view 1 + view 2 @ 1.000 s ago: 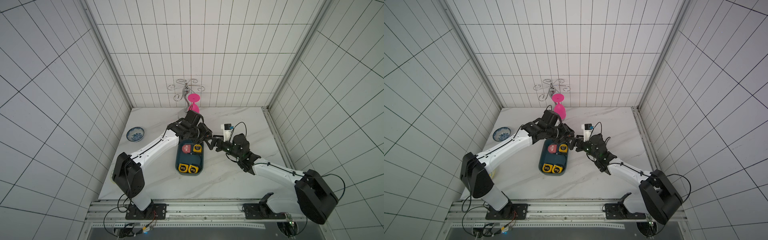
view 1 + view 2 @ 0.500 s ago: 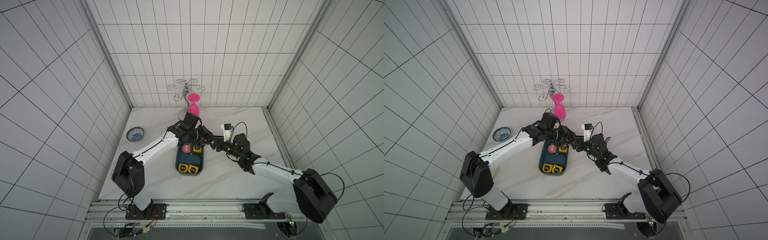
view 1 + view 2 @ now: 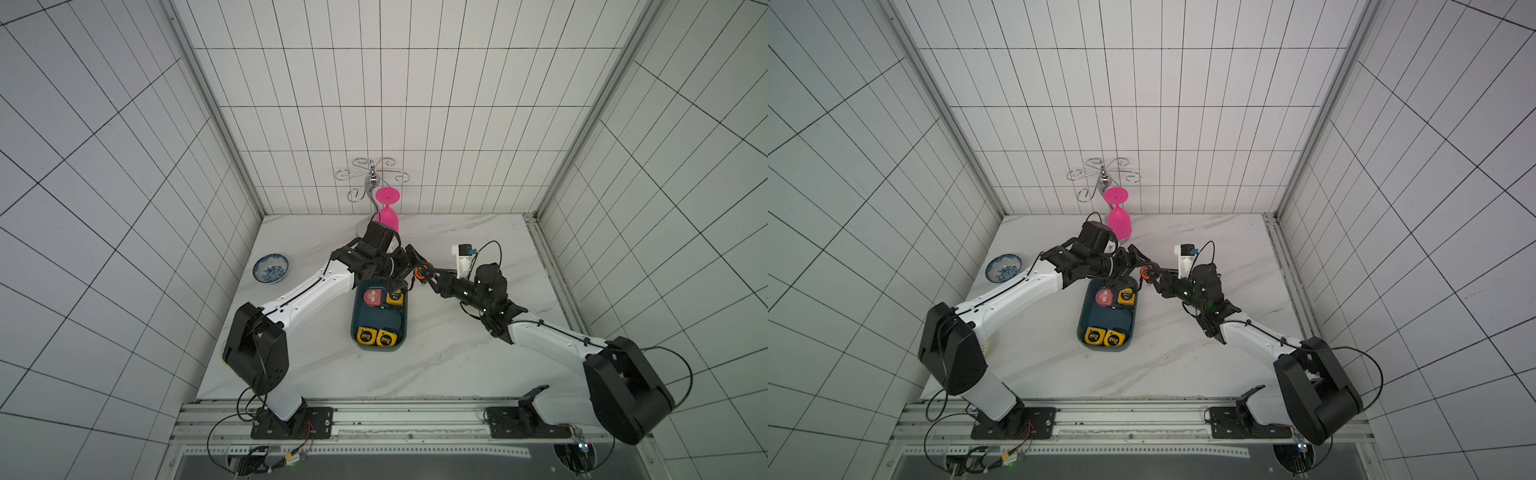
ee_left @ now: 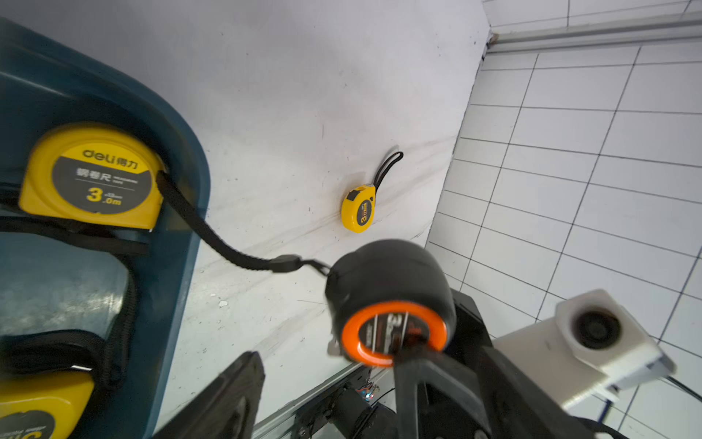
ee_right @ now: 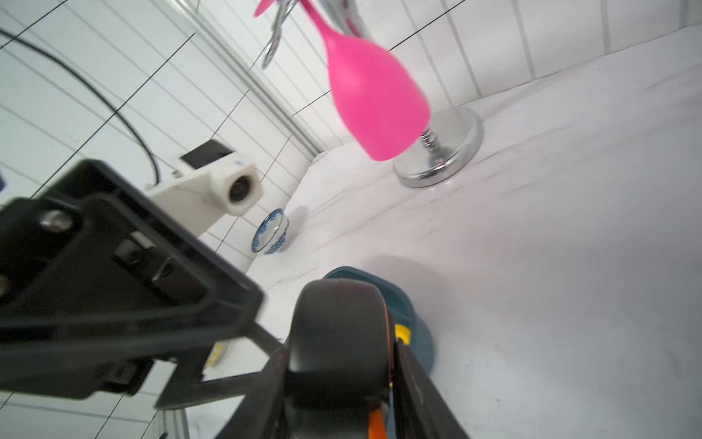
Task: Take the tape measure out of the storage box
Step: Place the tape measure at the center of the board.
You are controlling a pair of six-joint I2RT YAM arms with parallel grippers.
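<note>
Nearest us, other tape measures (image 3: 371,336) lie in the storage box (image 3: 380,321). Just past its far corner, our right pincer (image 3: 422,275) is clamped on the black-and-orange tape measure (image 3: 419,273), held above the desk (image 3: 436,353) and outside the walls. Our left pincer (image 3: 407,269) stands wide open beside it, we judge so that only one arm carries it, while the strap (image 4: 212,235) trails over the box rim.

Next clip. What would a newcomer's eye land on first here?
First, the two arms meeting above the far end of the storage box: the right gripper has its jaws shut on a black-and-orange tape measure, and the left gripper stands open beside it. Next is the bright pink goblet, hanging upside down from a chrome rack at the back wall.
</note>
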